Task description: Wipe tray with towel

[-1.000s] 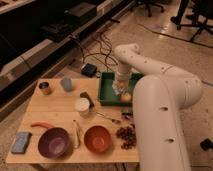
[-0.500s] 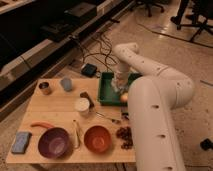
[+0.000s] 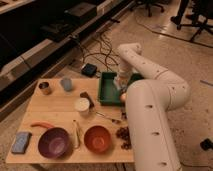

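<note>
A green tray point(image 3: 108, 89) sits at the far right of the wooden table point(image 3: 60, 107). My white arm reaches over from the right and bends down into the tray. My gripper point(image 3: 119, 83) is low inside the tray's right part, shut on a pale towel point(image 3: 120, 81) that shows only as a light patch under it. An orange round thing point(image 3: 123, 97) lies at the tray's near right corner, partly hidden by my arm.
On the table: a metal can point(image 3: 45, 88), a grey cup point(image 3: 66, 84), a white cup point(image 3: 82, 104), a purple bowl point(image 3: 53, 142), an orange bowl point(image 3: 97, 138), a blue sponge point(image 3: 21, 142), a carrot point(image 3: 42, 125), grapes point(image 3: 123, 134). Cables and a black box point(image 3: 90, 69) lie on the floor behind.
My arm's big forearm has swung nearer and to the left over the table's right edge. The gripper stays in the tray, shifted slightly.
</note>
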